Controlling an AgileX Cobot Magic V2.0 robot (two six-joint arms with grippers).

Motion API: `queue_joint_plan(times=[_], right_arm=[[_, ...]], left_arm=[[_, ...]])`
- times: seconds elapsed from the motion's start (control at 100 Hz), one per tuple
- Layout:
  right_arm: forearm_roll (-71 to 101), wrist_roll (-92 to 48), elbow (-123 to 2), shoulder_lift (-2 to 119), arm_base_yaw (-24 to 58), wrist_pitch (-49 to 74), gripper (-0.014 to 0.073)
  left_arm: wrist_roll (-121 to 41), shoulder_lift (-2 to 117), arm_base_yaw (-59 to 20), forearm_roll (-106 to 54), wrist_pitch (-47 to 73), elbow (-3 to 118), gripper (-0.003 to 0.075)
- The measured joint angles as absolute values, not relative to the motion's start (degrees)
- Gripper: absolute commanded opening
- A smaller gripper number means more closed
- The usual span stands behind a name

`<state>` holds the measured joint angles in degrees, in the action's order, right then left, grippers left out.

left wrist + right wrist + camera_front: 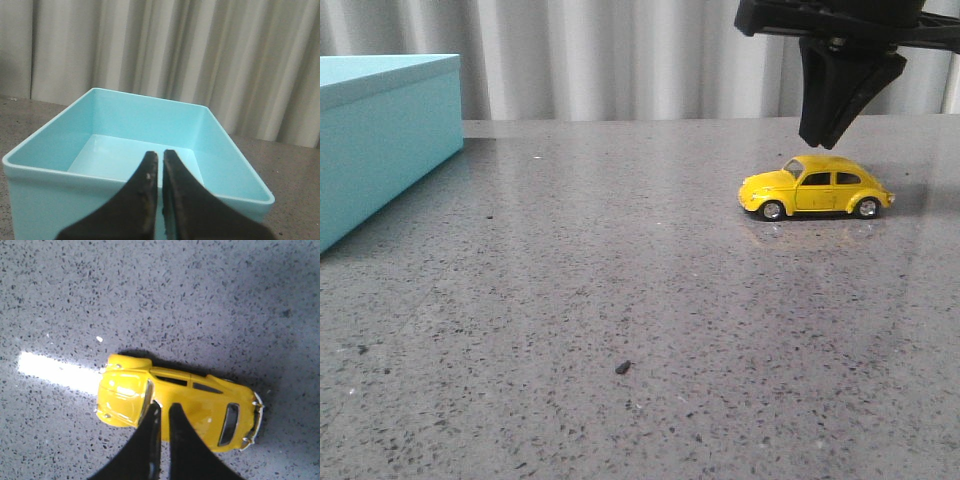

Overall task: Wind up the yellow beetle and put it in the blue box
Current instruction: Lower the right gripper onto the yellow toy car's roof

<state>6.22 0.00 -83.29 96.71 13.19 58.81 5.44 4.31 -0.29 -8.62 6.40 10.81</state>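
The yellow beetle [817, 187] stands on its wheels on the grey table at the right, nose pointing left. My right gripper [817, 140] hangs just above its roof, shut and holding nothing. In the right wrist view the shut right gripper [163, 407] sits over the beetle [200, 392], around the windscreen and roof, seen from above. The blue box [380, 140] stands at the far left. The left wrist view looks into the open blue box [150, 117], which holds nothing, with my left gripper [160, 155] shut and empty above its near rim.
A speckled grey tabletop [620, 280] stretches between the box and the car. A small dark crumb [622, 367] lies near the front middle. A pale pleated curtain [620, 60] closes off the back.
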Motion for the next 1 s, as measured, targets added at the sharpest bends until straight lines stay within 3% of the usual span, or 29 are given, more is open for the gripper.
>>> queue_joint_plan(times=[1.0], right_arm=[[6.0, 0.8, -84.0, 98.7, 12.0, 61.1, -0.0041]], left_arm=[[5.4, 4.3, -0.3, -8.6, 6.4, 10.8, -0.0021]])
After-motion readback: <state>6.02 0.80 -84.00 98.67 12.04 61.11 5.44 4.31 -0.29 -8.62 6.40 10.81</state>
